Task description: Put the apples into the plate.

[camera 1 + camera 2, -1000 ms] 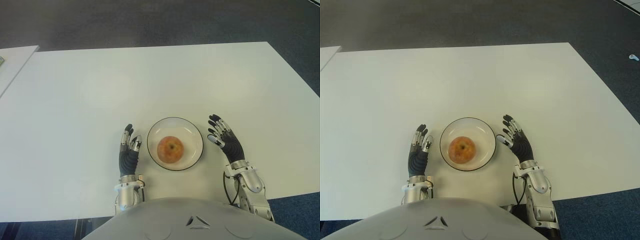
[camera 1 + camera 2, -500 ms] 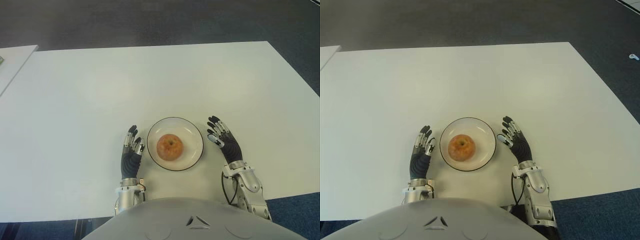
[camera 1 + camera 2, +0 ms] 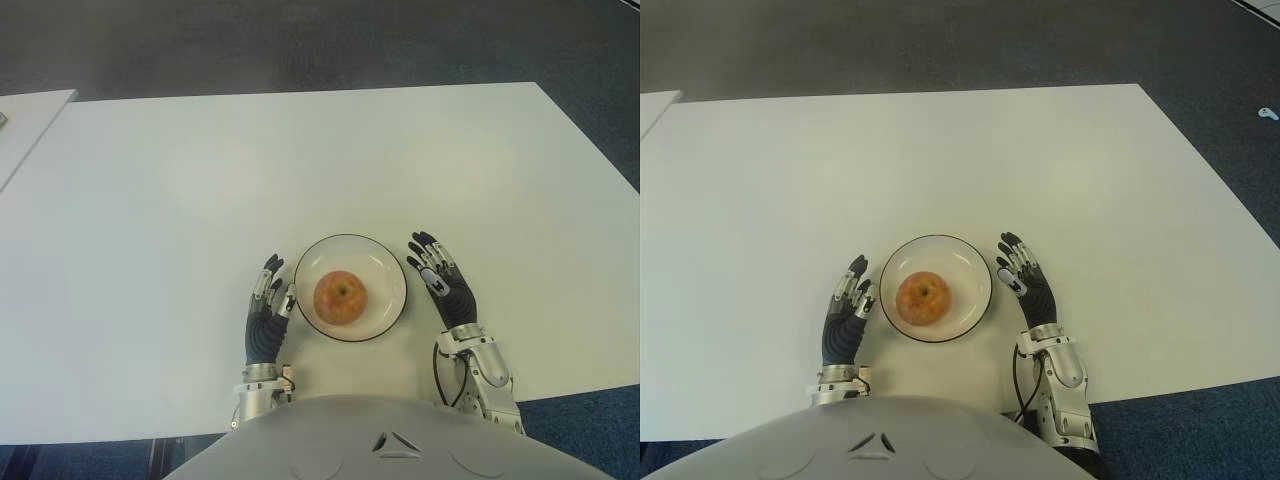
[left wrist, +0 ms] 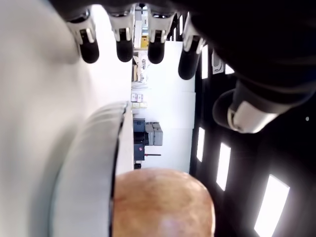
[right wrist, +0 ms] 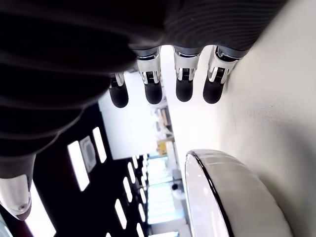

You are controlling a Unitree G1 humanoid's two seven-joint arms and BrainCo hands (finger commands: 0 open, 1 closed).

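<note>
White table (image 3: 300, 160) bears unlabelled plate (image 3: 383, 262) holding one apple (image 3: 340, 297).

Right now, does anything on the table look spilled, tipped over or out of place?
Nothing stands out. The apple sits in the plate, which lies flat on the white table. The left hand and right hand flank the plate, fingers open, holding nothing.

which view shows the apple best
The left eye view: the apple shows whole, sitting in the plate between both open hands. The right eye view shows the same. The left wrist view catches only part of it, close up; the right wrist view shows only plate rim.
</note>
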